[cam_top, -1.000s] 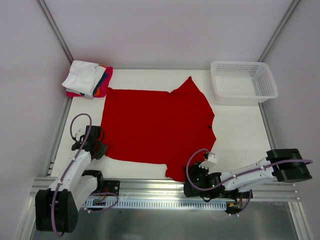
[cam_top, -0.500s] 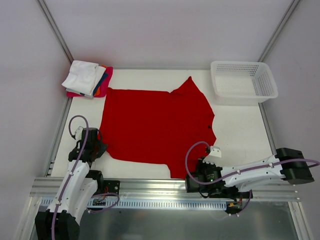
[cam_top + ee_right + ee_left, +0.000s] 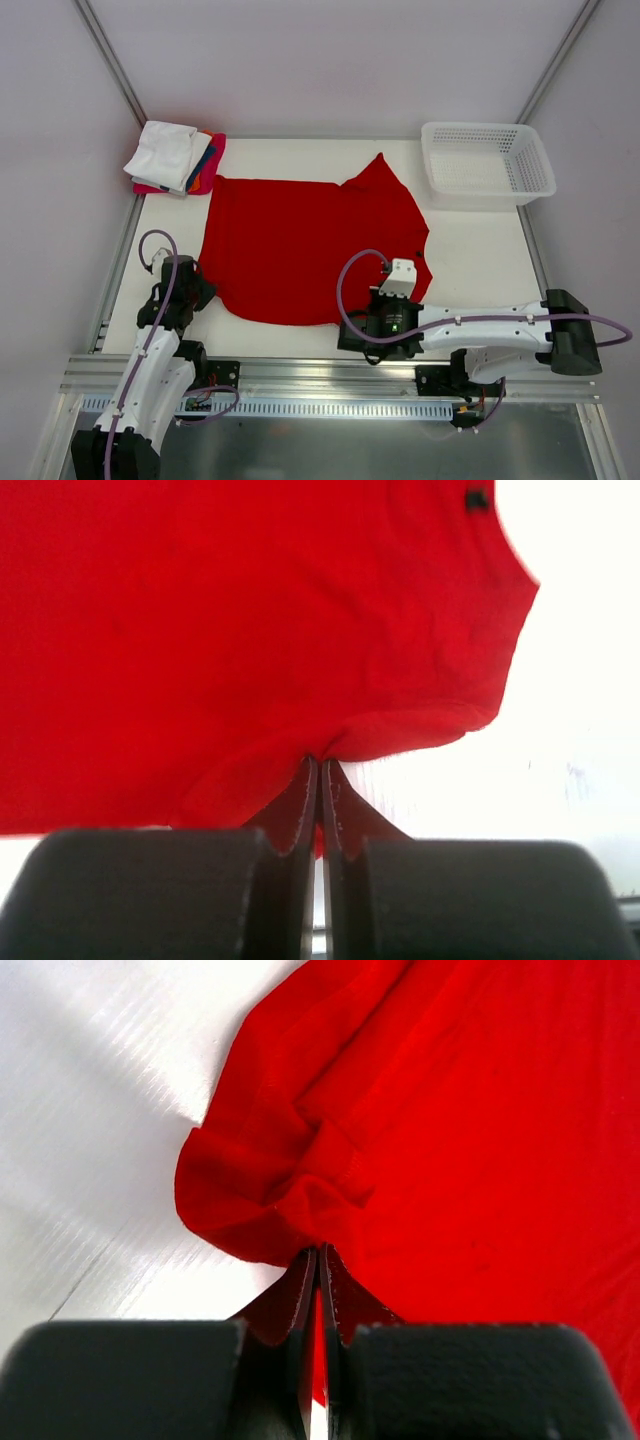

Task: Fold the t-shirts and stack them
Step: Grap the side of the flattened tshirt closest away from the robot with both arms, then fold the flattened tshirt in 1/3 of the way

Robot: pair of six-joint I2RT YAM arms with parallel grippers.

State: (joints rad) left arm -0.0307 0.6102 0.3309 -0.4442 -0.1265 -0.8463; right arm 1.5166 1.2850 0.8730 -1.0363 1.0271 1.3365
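**Both pincers clenched on the red shirt's near edge**

You have the plain bright red cloth t-shirt (image 3: 310, 245) lying mostly flat across the middle of the white table (image 3: 480, 260), with one sleeve pointing to the far side. Your left gripper (image 3: 318, 1265) is clamped tight on the shirt's near left corner, where the cloth bunches into a rumpled fold just ahead of the fingertips. Your right gripper (image 3: 319, 780) is pinched on the near edge further right, and the fabric draws up in a small peak to meet its closed tips. A small dark mark (image 3: 477, 498) shows on the shirt near its right edge.

The stack of folded cloth shirts (image 3: 175, 158) sits in the far left corner, white on top with blue, orange and pink-red layers showing beneath. It is just beside the red shirt's far left corner. The white plastic mesh basket (image 3: 487, 165) stands in the far right corner, apart from the shirt.
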